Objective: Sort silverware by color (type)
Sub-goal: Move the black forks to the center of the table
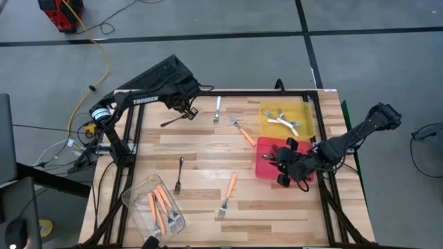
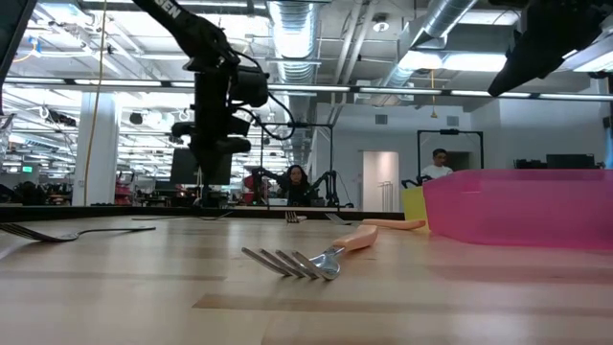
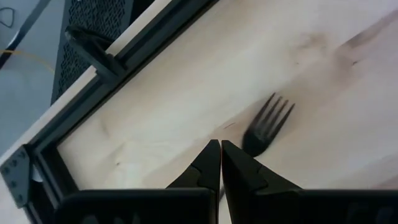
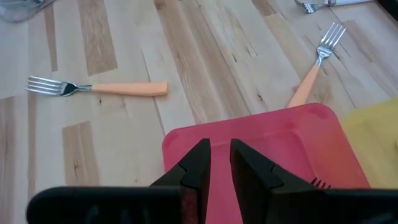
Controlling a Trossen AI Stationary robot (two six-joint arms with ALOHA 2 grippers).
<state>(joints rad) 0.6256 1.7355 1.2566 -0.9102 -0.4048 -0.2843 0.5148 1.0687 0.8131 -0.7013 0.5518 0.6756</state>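
Lying scattered across the wooden bench [image 1: 208, 149], the silverware falls into three kinds. A black fork [image 1: 172, 121] rests near the far left edge, its tines showing just past the left end effector [image 3: 220, 148], whose fingers are clenched together with nothing between them; that end effector sits over the tine end of this fork, though actual contact cannot be told. A second black fork [image 1: 178, 174] lies mid-bench toward the left. A white-handled fork [image 1: 217, 109] lies near the far edge, and three more white-handled forks [image 1: 285, 122] rest in the yellow tray [image 1: 266, 111]. One orange-handled fork [image 1: 242, 131] lies beside the yellow tray, its handle end reaching the red tray [image 1: 263, 169]. Another orange-handled fork [image 1: 226, 196] lies toward the near edge, well apart from both trays. Several orange-handled forks [image 1: 163, 207] sit inside the clear tub [image 1: 135, 194] at the near left corner. The right end effector [image 4: 220, 155] hovers over the red tray, its fingers released with a narrow gap and empty. In the low view, two people [image 2: 295, 182] show in the room behind the bench.
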